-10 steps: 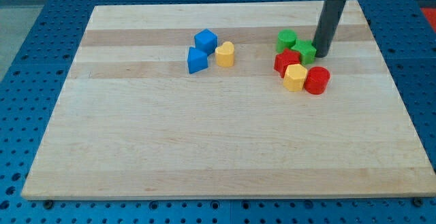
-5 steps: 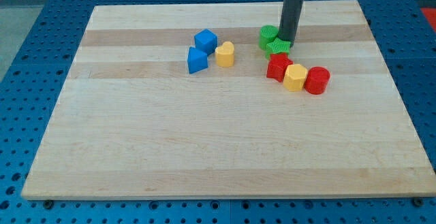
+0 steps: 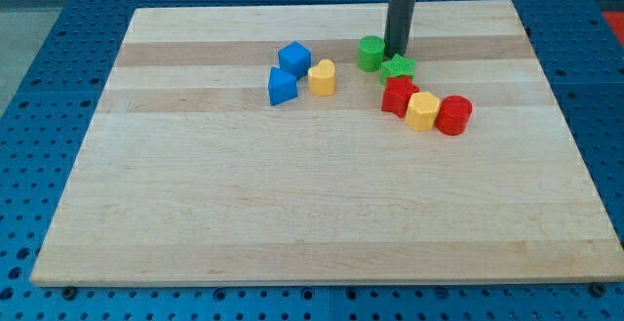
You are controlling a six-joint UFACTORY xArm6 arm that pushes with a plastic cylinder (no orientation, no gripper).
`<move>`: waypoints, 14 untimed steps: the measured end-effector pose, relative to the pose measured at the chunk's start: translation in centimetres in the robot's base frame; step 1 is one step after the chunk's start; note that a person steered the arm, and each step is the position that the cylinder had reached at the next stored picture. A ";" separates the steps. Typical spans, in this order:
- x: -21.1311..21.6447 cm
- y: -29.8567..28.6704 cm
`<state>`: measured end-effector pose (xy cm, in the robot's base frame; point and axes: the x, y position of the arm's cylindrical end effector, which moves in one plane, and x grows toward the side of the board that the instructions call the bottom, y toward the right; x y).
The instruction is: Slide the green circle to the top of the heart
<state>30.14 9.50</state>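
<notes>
Eight blocks on the bench: two green, two blue, two yellow, two red. My tip touches the green circle at 3 o'clock; yellow heart sits at its 8. No jaws here, just a rod.

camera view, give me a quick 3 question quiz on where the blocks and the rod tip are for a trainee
1. True or false: my tip is right beside the green circle, on the side toward the view's right.
2. Which block lies nearest the yellow heart? A) red circle B) blue cube C) green star
3. Fill in: the yellow block in the cluster at the view's right sits between two ___ blocks.

Key
1. True
2. B
3. Red: the red star-like block and the red circle.
</notes>
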 end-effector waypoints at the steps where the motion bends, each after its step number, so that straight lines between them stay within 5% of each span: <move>1: 0.3 -0.4; 14: 1.1 -5.6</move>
<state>31.26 3.88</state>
